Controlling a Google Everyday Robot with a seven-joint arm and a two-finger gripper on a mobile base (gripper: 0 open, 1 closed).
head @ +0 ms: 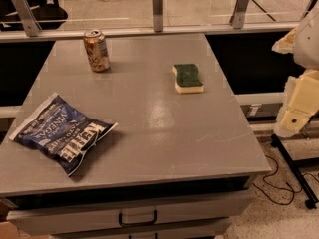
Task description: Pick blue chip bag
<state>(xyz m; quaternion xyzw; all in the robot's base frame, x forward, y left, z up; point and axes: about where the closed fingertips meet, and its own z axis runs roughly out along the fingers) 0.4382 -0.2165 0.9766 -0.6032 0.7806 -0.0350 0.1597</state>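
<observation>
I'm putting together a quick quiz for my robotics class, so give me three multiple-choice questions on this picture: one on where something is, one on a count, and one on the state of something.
1. Where on the table does the chip bag lie?
A. front left
B. back right
C. dead centre

2. How many things rest on the table?
A. one
B. three
C. five

3. What is the bag's state?
A. lifted off the table
B. lying flat, untouched
C. torn open and spilled

Answers:
1 A: the bag sits by the near left corner.
2 B: there are only the bag, a can and a sponge.
3 B: the gripper hangs off the table's right side, well apart from the bag.
</observation>
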